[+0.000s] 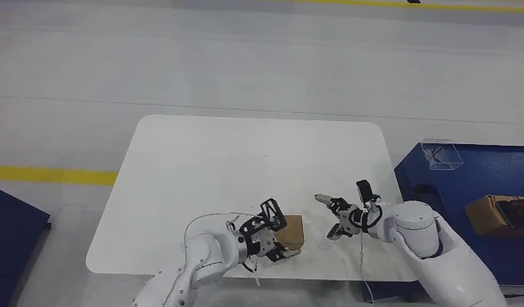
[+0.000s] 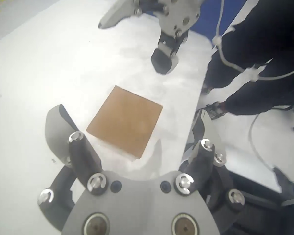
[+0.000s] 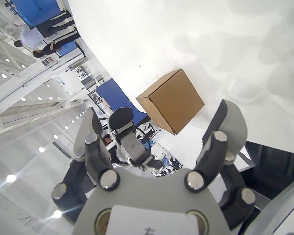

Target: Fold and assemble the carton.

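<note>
**Item 1. L claw** [image 2: 128, 115]: open, empty. Hangs over the carton w/ fingers spread wide. No contact seen.

**Item 2. carton** [image 2: 125, 119]: brown, stands as a closed cube on the table near the front edge. Visible sides look flush, w/ no loose flap in sight.

**Item 3. R claw** [image 3: 159, 119]: open, empty. Beside the carton and apart from it, aimed its way.

**Item 4. table** [image 1: 246, 155]: white, rounded corners.

**Step (est.):** folding looks about done, prob. at final check or release.

**Next (est.):** if a flap needs seating, one claw steadies a side while the other presses it. Otherwise both claws back off w/o nudging the box toward the front edge.
</note>
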`<state>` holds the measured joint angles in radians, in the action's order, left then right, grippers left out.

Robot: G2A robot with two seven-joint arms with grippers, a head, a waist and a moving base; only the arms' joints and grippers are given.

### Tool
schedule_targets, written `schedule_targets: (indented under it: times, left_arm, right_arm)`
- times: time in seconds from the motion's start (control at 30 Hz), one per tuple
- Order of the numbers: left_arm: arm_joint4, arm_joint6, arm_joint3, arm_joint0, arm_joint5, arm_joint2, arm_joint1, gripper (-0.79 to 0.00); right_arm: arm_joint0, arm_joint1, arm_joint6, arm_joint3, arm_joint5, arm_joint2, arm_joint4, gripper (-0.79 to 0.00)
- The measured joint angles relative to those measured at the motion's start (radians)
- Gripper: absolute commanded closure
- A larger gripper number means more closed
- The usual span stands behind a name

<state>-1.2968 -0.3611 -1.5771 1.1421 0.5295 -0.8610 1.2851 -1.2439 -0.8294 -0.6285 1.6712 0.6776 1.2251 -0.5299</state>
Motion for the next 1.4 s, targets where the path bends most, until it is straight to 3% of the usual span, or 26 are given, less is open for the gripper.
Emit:
schedule_targets:
  times: [0.23,0.8,0.83,1.1,1.17,1.33,1.4]
  left_arm:
    - [-0.091,-0.007,0.028,-0.033,-0.006,0.046,0.010,-0.785]
    - [-0.036,-0.035,0.146,-0.108,-0.019,0.082,0.038,-0.785]
    - [-0.037,-0.034,0.150,-0.108,-0.021,0.084,0.039,-0.733]
    - [-0.041,-0.044,0.172,-0.115,-0.038,0.102,0.048,-0.597]
    - [-0.041,-0.047,0.173,-0.116,-0.043,0.105,0.050,-0.489]
    - [-0.033,-0.056,0.170,-0.114,-0.058,0.104,0.054,-0.339]
    - [-0.031,-0.060,0.166,-0.112,-0.065,0.101,0.054,-0.206]
  right_arm:
    - [-0.036,0.005,-0.007,0.008,-0.005,0.025,0.009,-0.785]
    - [-0.065,0.008,-0.020,-0.014,-0.008,0.082,-0.011,-0.785]
    - [-0.067,0.009,-0.021,-0.015,-0.008,0.086,-0.012,-0.785]
    - [-0.086,0.014,-0.033,-0.021,-0.009,0.130,-0.022,-0.785]
    - [-0.090,0.014,-0.036,-0.020,-0.010,0.135,-0.021,-0.785]
    - [-0.097,0.015,-0.045,-0.020,-0.010,0.145,-0.026,-0.785]
    - [-0.098,0.015,-0.050,-0.021,-0.011,0.149,-0.028,-0.785]
